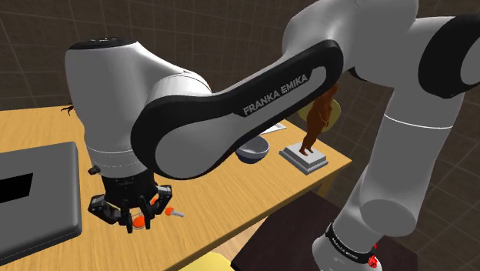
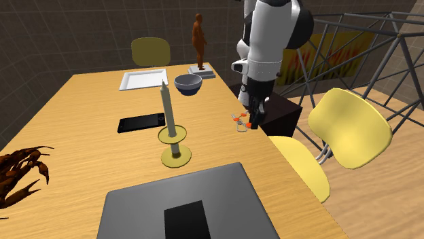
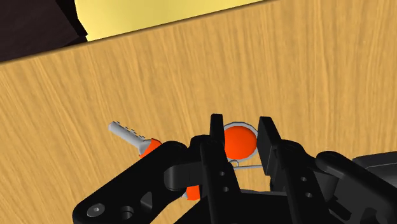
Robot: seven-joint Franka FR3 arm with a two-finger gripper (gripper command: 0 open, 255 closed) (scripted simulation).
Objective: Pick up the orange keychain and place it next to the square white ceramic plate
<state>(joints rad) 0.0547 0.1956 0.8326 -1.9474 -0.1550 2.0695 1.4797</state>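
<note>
My black two-finger claw (image 3: 241, 122) stood narrow, pinching the orange round-fobbed keychain (image 3: 240, 143) near the wooden table's (image 3: 318, 76) edge. I judged a firm squeeze and a slow, straight lift best.

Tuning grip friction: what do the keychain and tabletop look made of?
The keychain: glossy orange disc, pale rim, likely plastic; its grey key looks metal, unsure. The tabletop: light wood, visible grain, matte.
</note>
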